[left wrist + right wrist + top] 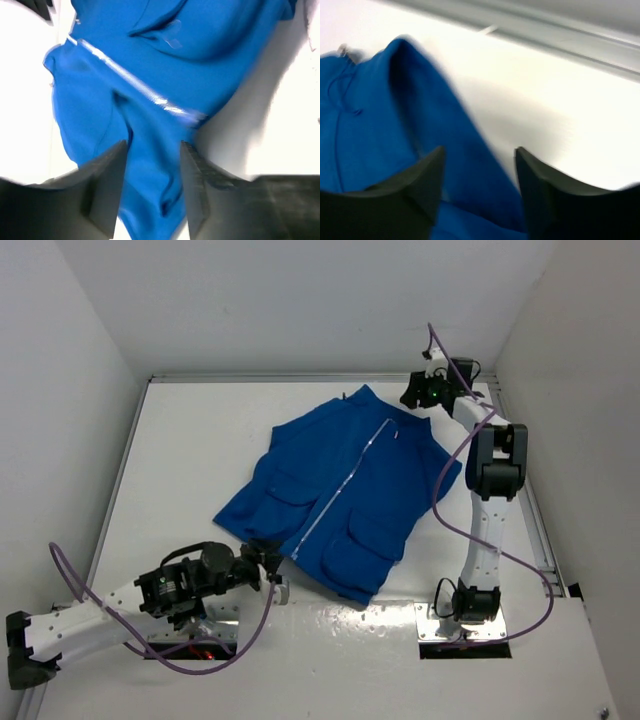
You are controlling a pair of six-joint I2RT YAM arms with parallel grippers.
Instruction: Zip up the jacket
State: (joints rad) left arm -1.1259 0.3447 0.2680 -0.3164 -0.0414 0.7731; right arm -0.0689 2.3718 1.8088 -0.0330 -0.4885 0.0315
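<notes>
- Location: the bright blue sleeveless fabric jacket (395, 480) lies flat, front up, at mid-bench, with the collar far and the hem near. Its white front zipper (342, 490) runs diagonally from collar to hem.
- Left fingers (107, 185): spread, hovering well above the hem fabric just beside the zipper's lower end. They are not clamped on it.
- Right fingers (422, 182): spread over the jacket's far right corner. This view is blurred.
- Risk: closing the left fingers on loose cloth instead of the zipper base would probably bunch the hem and skew the teeth.
- Risk: without a firm hold at the far end, a pull would likely drag the whole jacket across the smooth surface.
- Limit: it cannot be told where the slider sits or whether the teeth are joined.
- Surface: plain white bench (200, 450), glossy near the arm bases.
- Room: white walls (70, 390) enclose three sides. Purple cables (447, 502) trail from both arms.
</notes>
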